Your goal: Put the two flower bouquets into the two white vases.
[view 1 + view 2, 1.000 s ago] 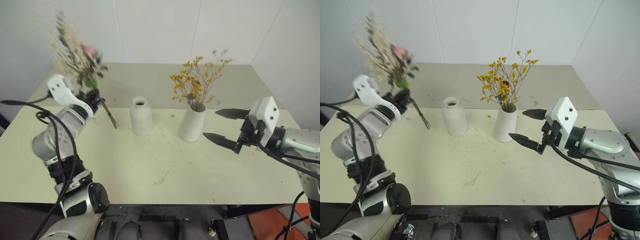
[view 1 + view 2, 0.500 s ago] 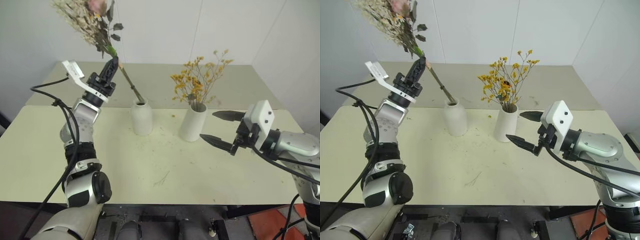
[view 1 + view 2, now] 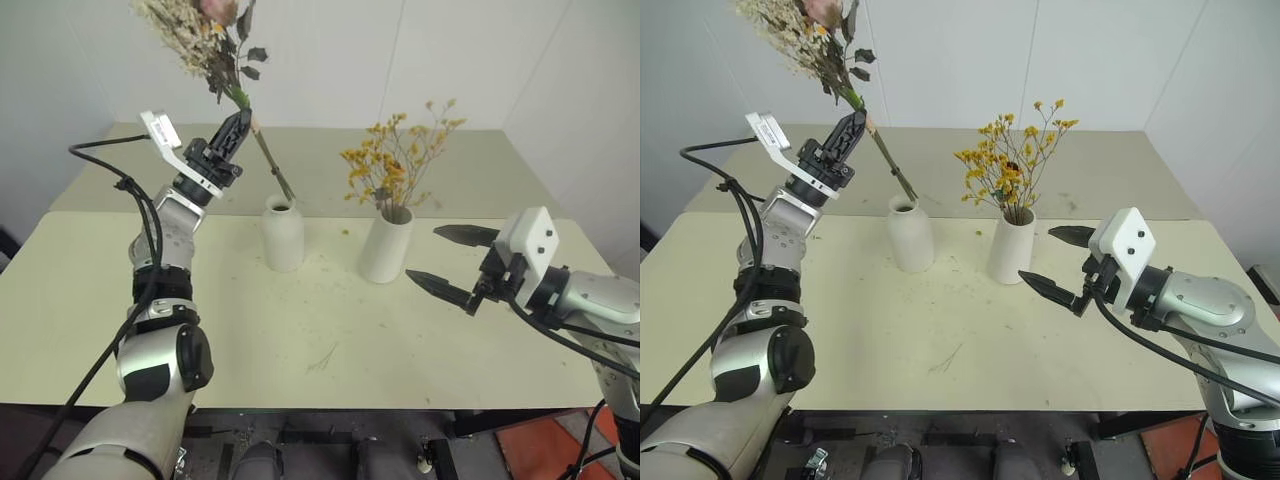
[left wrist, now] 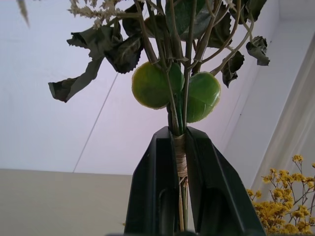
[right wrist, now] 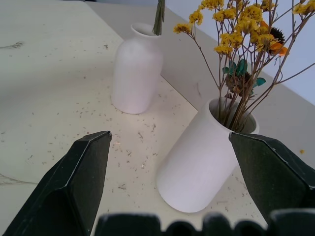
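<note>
Two white vases stand here: a bottle-shaped vase [image 3: 282, 233] and a cylinder vase [image 3: 385, 245]. Two bouquets too (a pink bouquet [image 3: 205, 40], a yellow spray [image 3: 395, 160]).

No readable text in any view.
No labels, brands, numbers or signs legible on anything shown.
</note>
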